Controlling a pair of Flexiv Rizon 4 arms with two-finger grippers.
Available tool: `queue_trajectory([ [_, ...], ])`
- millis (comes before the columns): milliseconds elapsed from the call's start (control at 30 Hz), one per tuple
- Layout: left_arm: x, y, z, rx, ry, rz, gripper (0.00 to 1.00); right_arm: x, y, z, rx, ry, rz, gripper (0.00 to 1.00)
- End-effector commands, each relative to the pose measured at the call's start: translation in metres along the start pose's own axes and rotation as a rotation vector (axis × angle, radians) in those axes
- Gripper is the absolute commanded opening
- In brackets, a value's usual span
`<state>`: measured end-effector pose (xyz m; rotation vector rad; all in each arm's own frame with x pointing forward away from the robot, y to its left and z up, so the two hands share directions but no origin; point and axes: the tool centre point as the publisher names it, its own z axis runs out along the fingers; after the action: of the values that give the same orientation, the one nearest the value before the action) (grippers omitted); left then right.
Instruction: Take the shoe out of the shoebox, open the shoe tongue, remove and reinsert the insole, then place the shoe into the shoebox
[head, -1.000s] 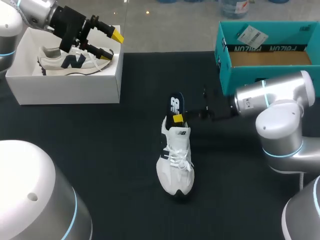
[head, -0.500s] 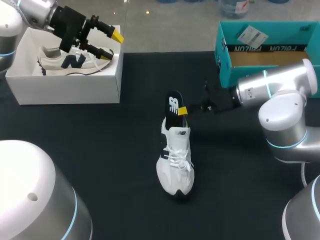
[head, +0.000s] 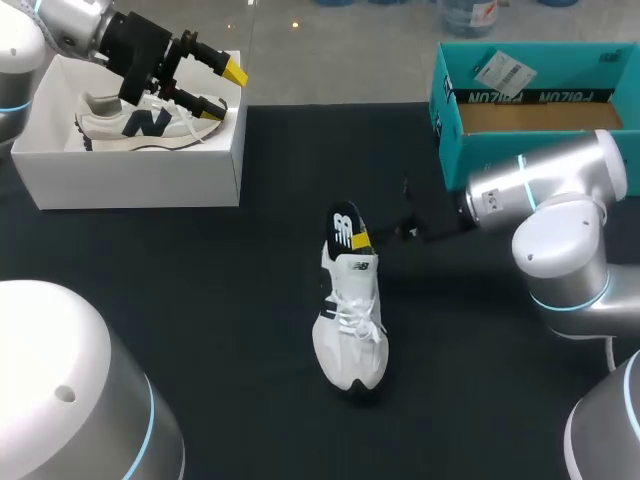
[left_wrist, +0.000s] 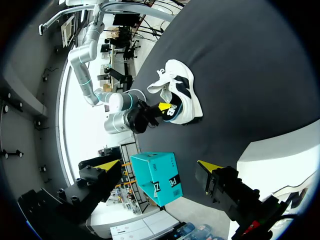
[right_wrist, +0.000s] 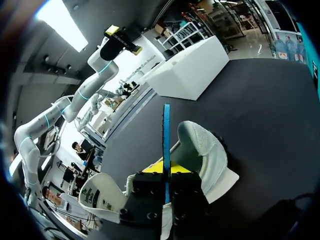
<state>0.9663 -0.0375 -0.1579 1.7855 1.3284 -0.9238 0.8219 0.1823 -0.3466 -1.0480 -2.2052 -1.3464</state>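
Observation:
A white shoe (head: 350, 325) stands on the black table (head: 200, 300), toe toward me. Its dark blue insole (head: 345, 227) sticks up out of the heel opening. My right gripper (head: 361, 240) is shut on that insole; in the right wrist view the insole (right_wrist: 166, 140) shows edge-on, pinched between the fingers, with the shoe (right_wrist: 202, 155) just beyond. My left gripper (head: 224, 88) hangs open over the white shoebox (head: 130, 170), which holds a second shoe (head: 140, 122). The left wrist view shows the shoe (left_wrist: 182, 90) and the insole (left_wrist: 170, 112) far ahead of its open gripper (left_wrist: 159, 167).
A teal box (head: 530, 100) lies open on the table's far right, close behind my right arm (head: 540, 195). The white shoebox fills the far left corner. Bare black tabletop surrounds the shoe in the middle.
My right gripper has closed on the insole. It drew back and up a little, then came down toward the heel again. The insole now stands slightly lower. The left arm has stayed still.

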Motion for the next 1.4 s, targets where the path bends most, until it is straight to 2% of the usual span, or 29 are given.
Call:
queue_trajectory([
  [33,0.0,0.001,0.0,0.003,0.002,0.001,1.0,0.003,-0.009,0.007,-0.013,0.001,0.011,0.0],
  [267,0.0,0.001,0.0,0.003,0.002,0.001,1.0,0.008,-0.02,0.01,-0.02,0.008,0.028,0.0],
  [300,0.0,0.001,0.0,0.003,0.002,0.001,1.0,0.009,-0.019,0.008,-0.027,0.007,0.026,0.31],
  [333,0.0,0.001,0.0,0.003,0.002,0.001,1.0,0.009,-0.018,0.007,-0.033,0.003,0.021,0.5],
  [400,0.0,0.001,0.0,0.003,0.002,0.001,1.0,0.012,-0.014,0.004,-0.041,-0.007,0.006,0.53],
  [500,0.0,0.001,0.0,0.003,0.002,0.001,1.0,0.014,-0.005,0.001,-0.039,-0.019,-0.019,0.66],
  [533,0.0,0.001,0.0,0.003,0.002,0.001,1.0,0.014,-0.002,0.001,-0.036,-0.021,-0.026,0.66],
  [667,0.0,0.001,0.0,0.003,0.002,0.001,1.0,0.01,0.009,-0.001,-0.022,-0.026,-0.046,0.49],
  [833,0.0,0.001,0.0,0.003,0.002,0.001,1.0,0.003,0.02,-0.002,-0.012,-0.028,-0.062,0.44],
  [900,0.0,0.001,0.0,0.003,0.002,0.001,1.0,0.002,0.022,-0.002,-0.008,-0.029,-0.065,0.36],
  [967,0.0,0.001,0.0,0.003,0.002,0.001,1.0,0.0,0.024,-0.002,-0.005,-0.03,-0.064,0.22],
  [1000,0.0,0.001,0.0,0.003,0.002,0.001,1.0,0.0,0.024,-0.002,-0.003,-0.03,-0.063,0.08],
  [1033,0.0,0.001,0.0,0.003,0.002,0.001,1.0,-0.001,0.024,-0.002,-0.003,-0.031,-0.062,0.0],
  [1400,0.0,0.001,0.0,0.003,0.002,0.001,1.0,0.001,0.01,0.003,0.01,-0.033,-0.025,0.0],
])
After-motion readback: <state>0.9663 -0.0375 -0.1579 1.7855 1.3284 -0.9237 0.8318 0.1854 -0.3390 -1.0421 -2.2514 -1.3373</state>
